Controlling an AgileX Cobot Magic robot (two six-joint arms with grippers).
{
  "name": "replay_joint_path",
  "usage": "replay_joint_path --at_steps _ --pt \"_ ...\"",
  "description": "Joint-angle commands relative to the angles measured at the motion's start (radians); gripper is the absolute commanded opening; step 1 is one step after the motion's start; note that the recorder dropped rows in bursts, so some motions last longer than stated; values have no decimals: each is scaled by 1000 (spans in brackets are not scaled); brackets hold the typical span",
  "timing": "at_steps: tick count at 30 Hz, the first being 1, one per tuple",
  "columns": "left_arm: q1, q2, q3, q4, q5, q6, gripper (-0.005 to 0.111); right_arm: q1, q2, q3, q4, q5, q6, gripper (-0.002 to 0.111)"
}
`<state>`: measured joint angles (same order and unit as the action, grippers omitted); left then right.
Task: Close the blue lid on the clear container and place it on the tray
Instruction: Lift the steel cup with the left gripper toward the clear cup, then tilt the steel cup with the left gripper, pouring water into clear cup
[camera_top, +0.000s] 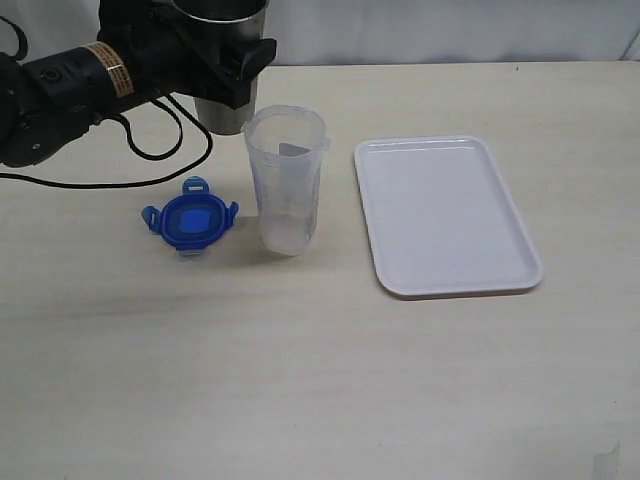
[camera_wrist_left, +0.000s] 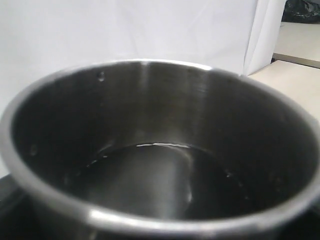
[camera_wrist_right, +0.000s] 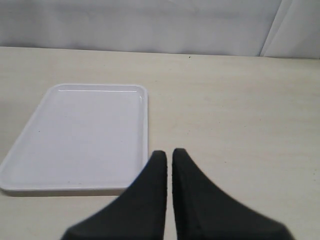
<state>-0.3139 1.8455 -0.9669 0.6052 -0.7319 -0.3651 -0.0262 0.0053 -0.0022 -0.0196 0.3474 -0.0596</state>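
Biggest of all, a pale table (camera_top: 300, 380), filling most of the exterior view. Next, the flat white tray (camera_top: 445, 215), lying right of the middle. Then a black arm (camera_top: 60, 95), reaching in from the upper left, with the left gripper (camera_top: 238, 68) wrapped around a grey steel cup (camera_top: 225, 118) at the top of the frame, fingers spread wide and squeezing the cup's sides. Dark and shiny inside the cup in the left wrist view, with a few drops on the wall. The cup is lifted off the table. Just in front of the cup, the clear container (camera_top: 286, 185), standing upright near the middle, open at the top, just left of the tray and not touching it. Left of the container, the blue lid (camera_top: 190, 220), lying flat on the table with flaps sticking out, near the container but apart from it. Smallest, the right gripper (camera_wrist_right: 169, 165), seen only in the right wrist view, black fingers (camera_wrist_right: 150, 200) pressed together, pinching nothing, tips well away from the tray.
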Motion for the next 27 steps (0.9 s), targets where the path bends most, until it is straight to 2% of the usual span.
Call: replay_joint_path --at_steps 1,6,27 --pt "-2 -22 -15 25 -68 9 0 -6 -5 2 5 -5 -1 4" --pt "-2 -22 -15 117 -78 85 0 -6 -5 2 5 -5 -1 4" --pt "-2 -22 -15 115 -97 301 0 -6 -5 2 5 -5 -1 4"
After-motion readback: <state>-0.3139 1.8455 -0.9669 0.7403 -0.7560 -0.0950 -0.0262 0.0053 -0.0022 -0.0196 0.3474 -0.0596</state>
